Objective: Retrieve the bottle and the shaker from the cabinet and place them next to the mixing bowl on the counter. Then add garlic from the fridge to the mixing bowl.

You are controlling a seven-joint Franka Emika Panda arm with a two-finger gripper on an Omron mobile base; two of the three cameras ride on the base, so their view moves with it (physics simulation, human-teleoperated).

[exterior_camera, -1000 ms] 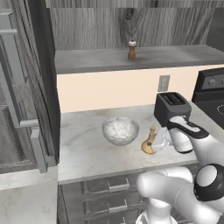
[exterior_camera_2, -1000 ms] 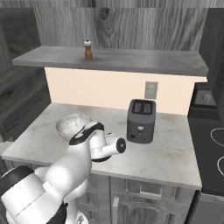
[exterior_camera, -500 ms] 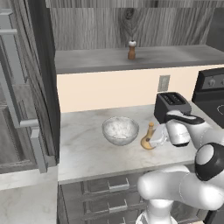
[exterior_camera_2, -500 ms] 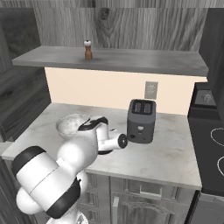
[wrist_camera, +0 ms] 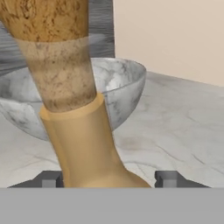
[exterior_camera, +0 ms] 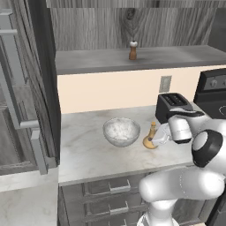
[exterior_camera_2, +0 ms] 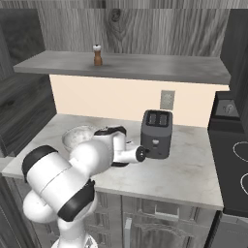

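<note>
You have the jaws closed on the bottle, held over the counter (exterior_camera: 88, 154), bowl (exterior_camera: 121, 131) just beyond.

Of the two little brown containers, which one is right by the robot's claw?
The tan gourd-shaped bottle, held over the counter beside the glass bowl, between the gripper's fingers. The white-topped shaker stands up on the cabinet shelf.

The arm (exterior_camera: 176, 190) is glossy white, built of fat rounded segments, at the lower right of the left base view and lower left of the right base view. Black bands and round black caps mark the joints. In the hand view, two small dark grey blocky fingertips (wrist_camera: 168, 178) rise along the bottom.
</note>
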